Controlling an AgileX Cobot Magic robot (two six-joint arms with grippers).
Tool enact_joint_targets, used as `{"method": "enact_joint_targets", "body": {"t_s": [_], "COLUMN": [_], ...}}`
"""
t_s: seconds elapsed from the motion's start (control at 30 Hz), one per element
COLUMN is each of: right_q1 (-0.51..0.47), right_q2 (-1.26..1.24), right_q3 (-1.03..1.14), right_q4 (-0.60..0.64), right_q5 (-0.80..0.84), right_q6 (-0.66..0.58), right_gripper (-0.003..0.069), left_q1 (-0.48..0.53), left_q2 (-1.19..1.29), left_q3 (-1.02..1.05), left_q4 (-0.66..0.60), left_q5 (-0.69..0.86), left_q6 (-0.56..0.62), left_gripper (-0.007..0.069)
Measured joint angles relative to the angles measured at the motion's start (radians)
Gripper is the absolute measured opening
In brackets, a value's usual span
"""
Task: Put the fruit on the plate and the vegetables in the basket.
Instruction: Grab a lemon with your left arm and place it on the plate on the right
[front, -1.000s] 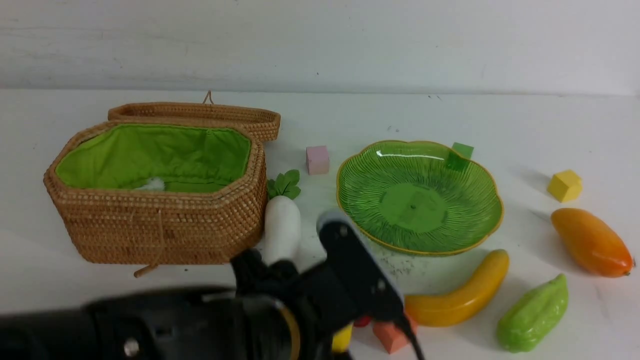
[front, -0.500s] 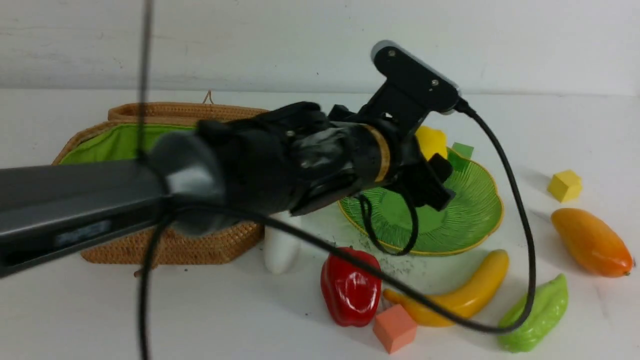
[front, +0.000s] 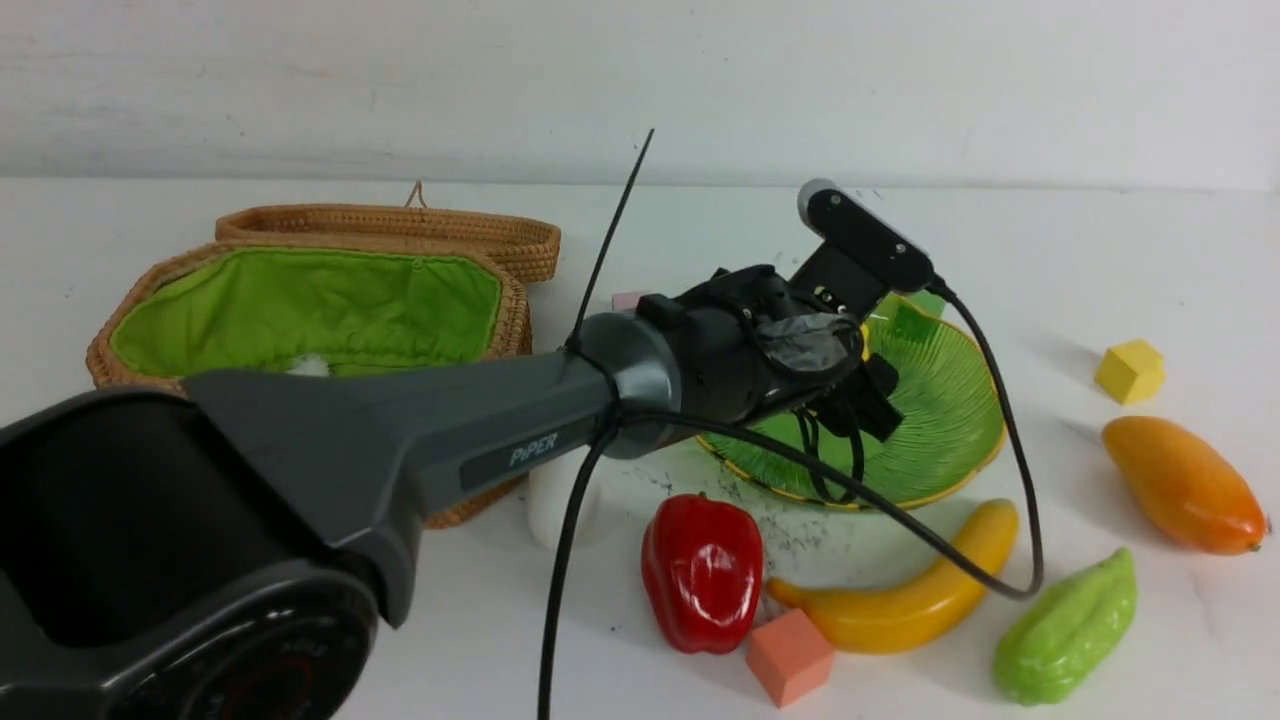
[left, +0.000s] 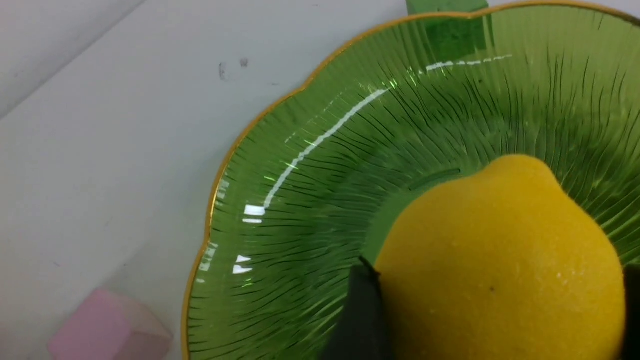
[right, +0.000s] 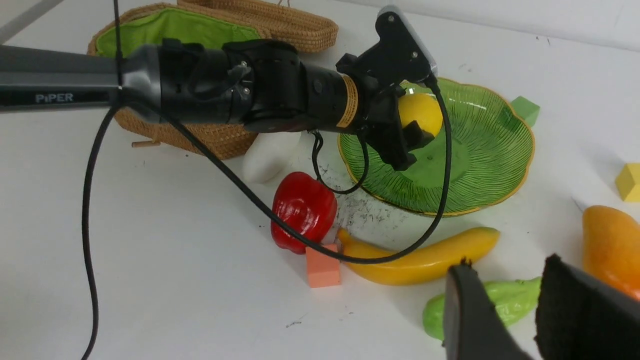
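My left gripper is open around the yellow lemon, low over the middle of the green plate. The lemon also shows in the right wrist view. I cannot tell whether it touches the plate. My right gripper is open and empty above the green gourd. The banana, red pepper, mango and gourd lie on the table in front of and right of the plate. The white radish lies beside the open basket. No carrot shows.
Small cubes lie around: orange by the pepper, yellow at the right, green behind the plate, pink left of it. The left arm and its cable stretch across the table's middle.
The left arm rose from the front of the table with the lemon, swung over the plate, and has now come down lower over it.
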Motion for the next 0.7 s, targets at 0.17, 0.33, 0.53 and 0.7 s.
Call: {"method": "enact_joint_targets", "body": {"t_s": [0.17, 0.33, 0.53, 0.7], "right_q1": [0.000, 0.000, 0.000, 0.000], "right_q2": [0.000, 0.000, 0.000, 0.000], "right_q3": [0.000, 0.000, 0.000, 0.000], "right_q4": [-0.003, -0.003, -0.003, -0.003], "right_q5": [0.000, 0.000, 0.000, 0.013], "right_q6": [0.000, 0.000, 0.000, 0.000], "right_gripper": [0.0216, 0.0216, 0.0216, 0.0220], "left_q1": [0.000, 0.000, -0.004, -0.056], "left_q2": [-0.005, -0.018, -0.047, -0.162], "left_q3": [-0.005, -0.005, -0.005, -0.005], "left_q4": [0.007, 0.007, 0.007, -0.045], "left_q5": [-0.003, -0.004, 0.036, 0.242], "left_q6": [0.001, 0.001, 0.002, 0.000], "left_gripper": [0.0621, 0.0624, 0.0566, 0.0345]}}
